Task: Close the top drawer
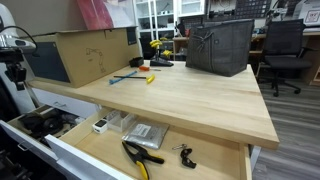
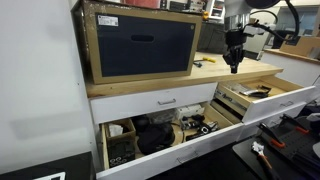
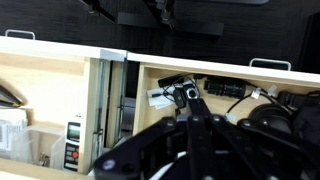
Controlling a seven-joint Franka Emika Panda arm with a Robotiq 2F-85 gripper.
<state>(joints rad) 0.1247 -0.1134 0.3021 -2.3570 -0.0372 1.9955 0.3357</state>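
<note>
No drawer with colourful clutter shows open. In an exterior view the uppermost left drawer front (image 2: 165, 100) is white, with a handle, and sits flush under the benchtop. My gripper (image 2: 235, 66) hangs above the bench's front edge, fingers pointing down and pressed together, holding nothing. In the wrist view the fingers (image 3: 185, 96) meet in one tip above the drawers. The wider drawer with yellow-handled pliers (image 1: 140, 155) stands open, and it also shows in the other exterior view (image 2: 262, 97). The deeper white-fronted drawer with black things (image 2: 160, 135) stands open too, and it also shows in the wrist view (image 3: 230, 95).
A cardboard box (image 2: 140, 42) stands on the wooden benchtop (image 1: 200, 95). A black bag (image 1: 220, 45) and small tools (image 1: 150, 75) are further along it. Office chairs (image 1: 285, 45) stand behind. My arm (image 1: 12, 55) is at the bench's end.
</note>
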